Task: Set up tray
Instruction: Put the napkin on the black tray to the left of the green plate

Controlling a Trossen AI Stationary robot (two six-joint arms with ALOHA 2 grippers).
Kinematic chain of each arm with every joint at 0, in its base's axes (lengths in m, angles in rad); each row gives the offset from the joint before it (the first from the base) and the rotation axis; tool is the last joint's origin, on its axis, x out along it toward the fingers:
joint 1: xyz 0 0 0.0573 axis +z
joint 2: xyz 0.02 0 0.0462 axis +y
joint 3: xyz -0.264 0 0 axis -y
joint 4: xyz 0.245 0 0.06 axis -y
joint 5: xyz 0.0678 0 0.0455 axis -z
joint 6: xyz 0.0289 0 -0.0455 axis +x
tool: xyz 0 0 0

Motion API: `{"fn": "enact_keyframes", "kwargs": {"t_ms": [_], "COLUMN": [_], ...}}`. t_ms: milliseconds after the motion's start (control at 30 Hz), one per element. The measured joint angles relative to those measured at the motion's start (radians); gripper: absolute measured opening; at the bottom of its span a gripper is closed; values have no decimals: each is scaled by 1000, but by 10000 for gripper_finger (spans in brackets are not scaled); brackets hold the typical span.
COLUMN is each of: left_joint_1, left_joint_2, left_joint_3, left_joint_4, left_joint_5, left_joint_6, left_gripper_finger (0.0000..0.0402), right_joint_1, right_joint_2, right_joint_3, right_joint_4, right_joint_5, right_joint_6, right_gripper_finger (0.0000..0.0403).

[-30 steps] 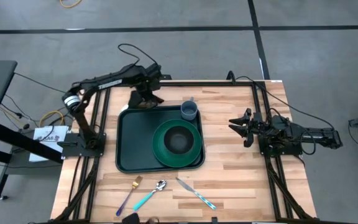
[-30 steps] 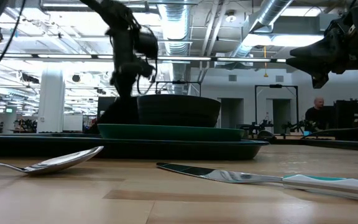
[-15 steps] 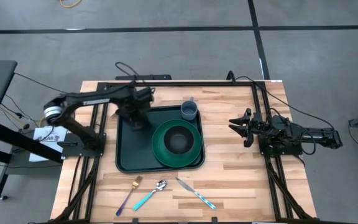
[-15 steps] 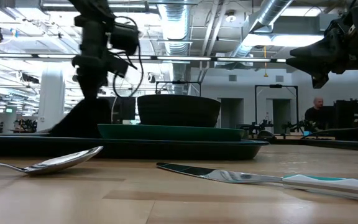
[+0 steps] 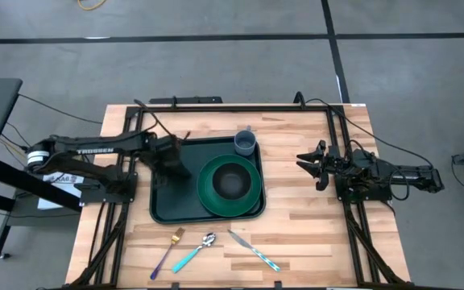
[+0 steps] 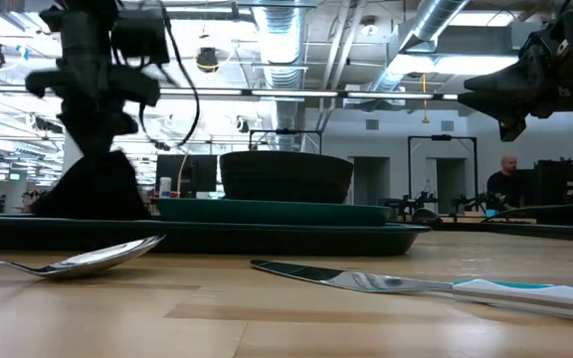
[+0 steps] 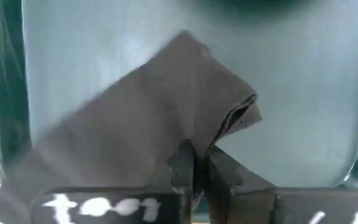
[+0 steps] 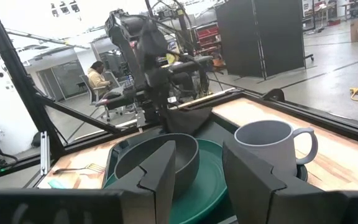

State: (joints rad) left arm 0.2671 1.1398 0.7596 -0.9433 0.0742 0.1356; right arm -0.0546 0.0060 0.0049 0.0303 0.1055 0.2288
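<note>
Swung from beyond the large dark green plastic tray (image 5: 206,181) to its left edge: left tool (image 5: 172,163), pinched on a dark folded napkin (image 7: 148,137). Lower flat, then release. Right tool (image 5: 311,163) parked open.

The worktop (image 5: 296,209) was a pale wooden butcher-block surface bordered by a dark metal frame. A large dark green tray (image 5: 167,201) lay flat on it, left of centre. Near the front edge, apart from the tray, lay a fork (image 5: 167,249), a spoon (image 5: 194,251) with a teal handle, and a knife (image 5: 254,250), side by side.
</note>
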Motion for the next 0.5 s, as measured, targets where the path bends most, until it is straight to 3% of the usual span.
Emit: {"fn": "enact_keyframes", "kwargs": {"t_ms": [267, 500], "left_joint_1": [-162, -333], "left_joint_2": [47, 192], "left_joint_3": [-3, -3], "left_joint_4": [-15, -16], "left_joint_5": [63, 106], "left_joint_6": [33, 68], "left_gripper_finger": [0, 0], "right_joint_1": [0, 0], "right_joint_2": [0, 0], "right_joint_3": [0, 0], "right_joint_4": [0, 0], "right_joint_5": [0, 0], "right_joint_6": [0, 0], "right_gripper_finger": [123, 123]}}
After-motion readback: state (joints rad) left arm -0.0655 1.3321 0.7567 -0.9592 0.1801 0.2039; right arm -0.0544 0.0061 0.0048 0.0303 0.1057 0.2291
